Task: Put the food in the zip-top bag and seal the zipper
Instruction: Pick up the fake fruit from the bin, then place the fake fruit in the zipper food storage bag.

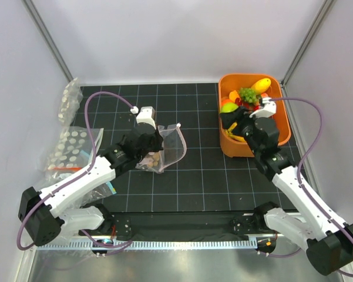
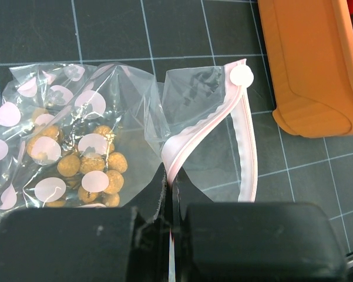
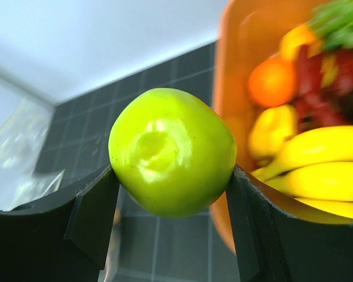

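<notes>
While the left tool [image 2: 169, 176] clamps the pink zipper [image 2: 247, 153] of the dotted bag [image 2: 76, 117] on the counter [image 1: 205, 176], the right tool [image 3: 173, 194] grasps a green apple [image 3: 171, 155] at the orange tub [image 3: 235, 88] rim.

- Top external is looking down from high, orange tub [image 1: 285, 126] upper right.
- Left wrist is viewing zip-top bag [image 2: 188, 88] closely, left of tub.
- Right wrist is viewing tub's left wall closely; all three are sharing the tub.
</notes>
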